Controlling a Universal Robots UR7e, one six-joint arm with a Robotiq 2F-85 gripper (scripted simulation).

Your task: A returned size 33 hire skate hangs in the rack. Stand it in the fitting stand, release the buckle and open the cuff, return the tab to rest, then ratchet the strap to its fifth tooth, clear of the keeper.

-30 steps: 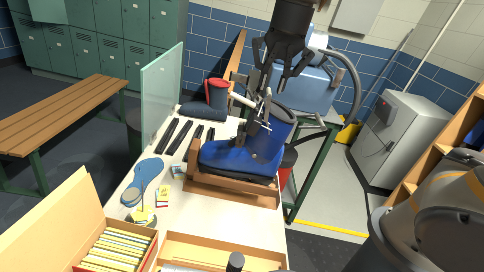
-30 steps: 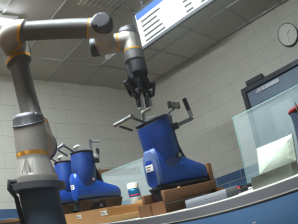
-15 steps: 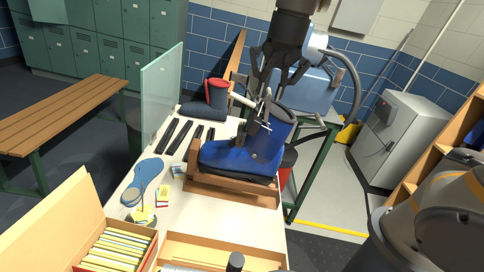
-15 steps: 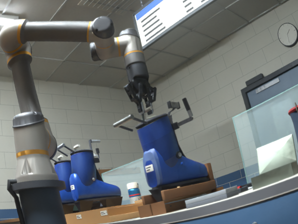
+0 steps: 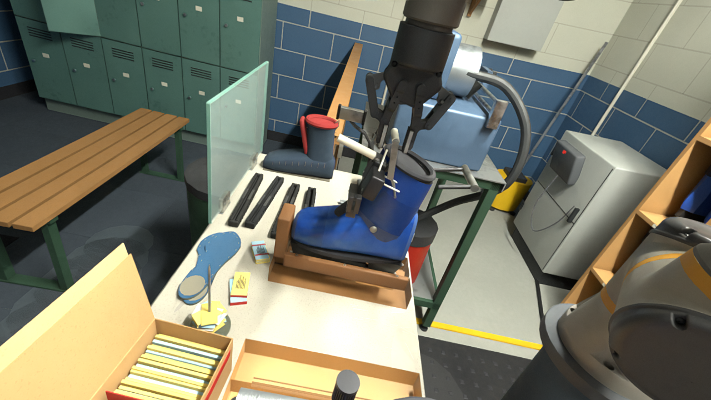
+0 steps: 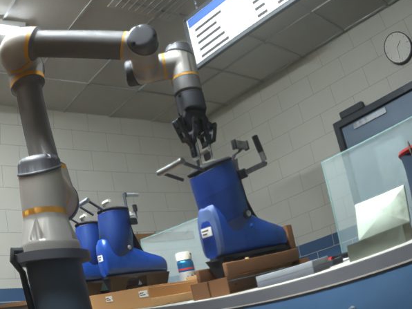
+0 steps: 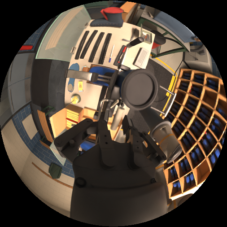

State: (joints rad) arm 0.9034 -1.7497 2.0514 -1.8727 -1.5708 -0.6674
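Note:
My gripper [image 5: 395,144] [image 6: 202,153] [image 7: 114,117] hangs straight down over the front rim of the blue skate's cuff, open, holding nothing, its fingers on either side of an upright grey tab [image 5: 394,149] [image 7: 116,116]. The blue skate [image 5: 363,214] [image 6: 231,211] stands upright in the wooden fitting stand [image 5: 338,273] [image 6: 255,267] on the white table. Its dark cuff opening [image 5: 415,166] [image 7: 139,88] faces up. A white-handled lever [image 5: 355,147] sticks out from the front of the cuff toward the far end of the table.
A glass screen [image 5: 236,134] stands on the table's left edge. Black blade guards [image 5: 268,199] lie beyond the stand, with a grey and red boot [image 5: 311,149] behind them. An insole [image 5: 211,263], cards and open boxes [image 5: 169,363] fill the near end. Two more blue skates [image 6: 114,242] stand behind the arm's base.

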